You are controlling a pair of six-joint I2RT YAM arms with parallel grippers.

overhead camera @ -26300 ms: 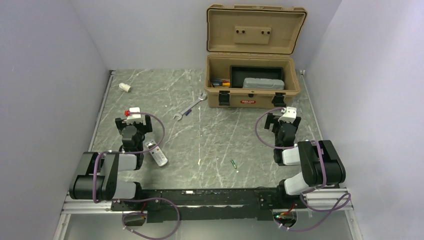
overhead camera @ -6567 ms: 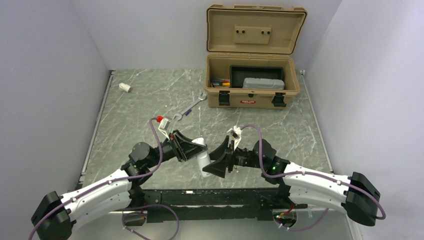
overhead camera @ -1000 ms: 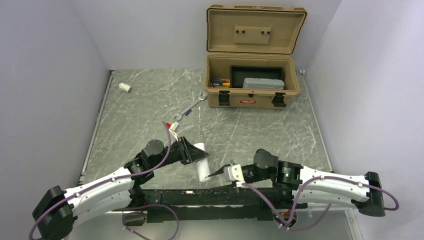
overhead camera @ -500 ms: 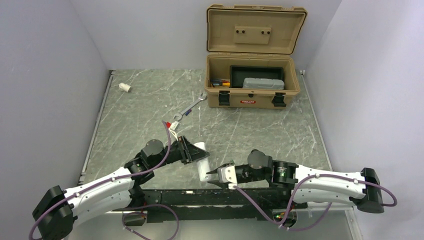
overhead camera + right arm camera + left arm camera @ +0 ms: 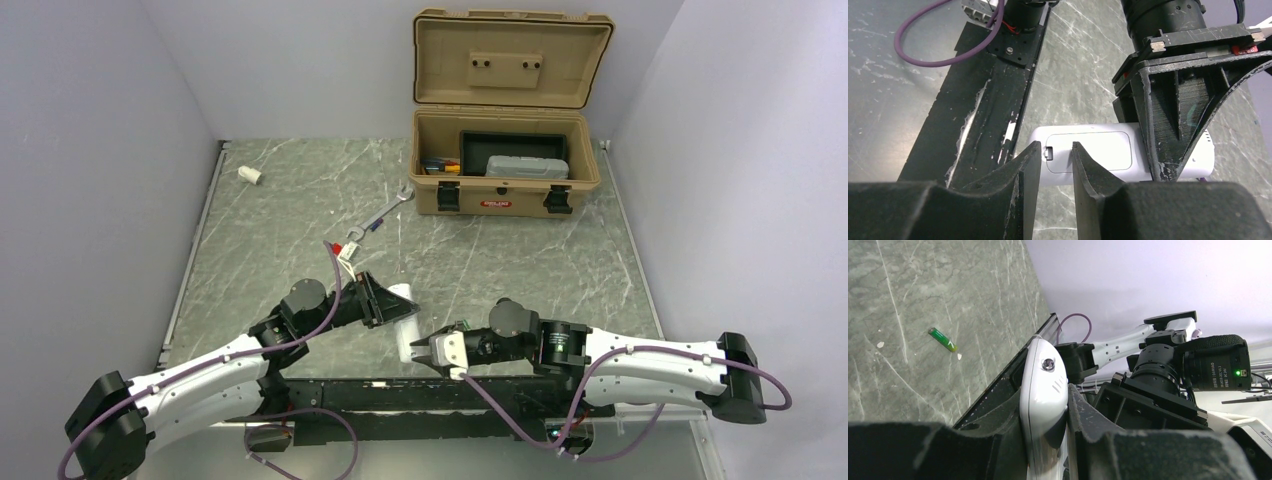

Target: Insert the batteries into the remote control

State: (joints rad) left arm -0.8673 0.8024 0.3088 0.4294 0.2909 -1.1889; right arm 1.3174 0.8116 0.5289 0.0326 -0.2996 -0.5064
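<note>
Marble table [image 5: 280,210], remote control [image 5: 1088,152] partly behind left pincer [image 5: 1044,450]

My left arm [image 5: 200,375] reaches forward and inward, and my left gripper [image 5: 1045,412] is clamped on the remote control [image 5: 1044,380]. My right arm [image 5: 640,365] lies low, stretched leftward. My right gripper [image 5: 1056,150] points toward the left one, jaws a narrow gap apart.
</note>
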